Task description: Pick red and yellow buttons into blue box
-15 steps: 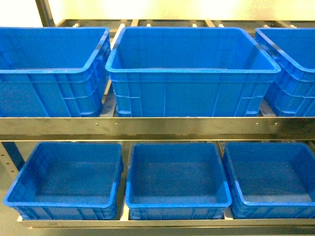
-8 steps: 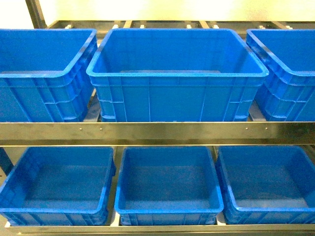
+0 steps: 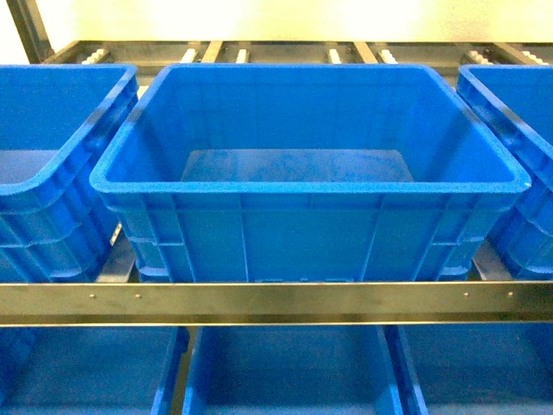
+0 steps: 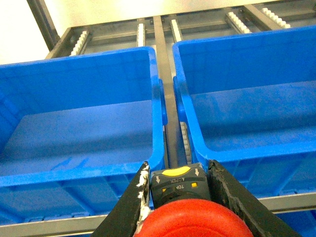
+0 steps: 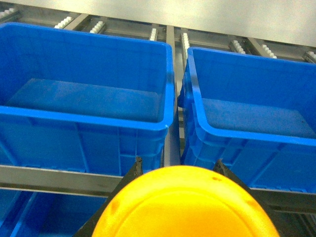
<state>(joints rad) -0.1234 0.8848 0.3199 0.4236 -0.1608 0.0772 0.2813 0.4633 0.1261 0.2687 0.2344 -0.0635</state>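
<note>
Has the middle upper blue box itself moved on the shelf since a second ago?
Cannot tell. The blue box looms larger, but the shelf rail shifted with it, suggesting camera approach.

Grey metal shelf rail (image 3: 276, 303) across the front, roller tracks (image 3: 333, 54) behind, pale wall (image 3: 285, 19) washed in bright light

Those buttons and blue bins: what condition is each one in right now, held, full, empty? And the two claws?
red button: held between the left gripper's fingers, not yet dropped.
yellow button: held in the right gripper.
left gripper: shut on the red button.
right gripper: shut on the yellow button.
blue box: middle of the upper shelf, upright, empty.
neighbouring bins: upright; visible parts hold nothing.
lower bins: only partly seen; nothing visible inside.
</note>
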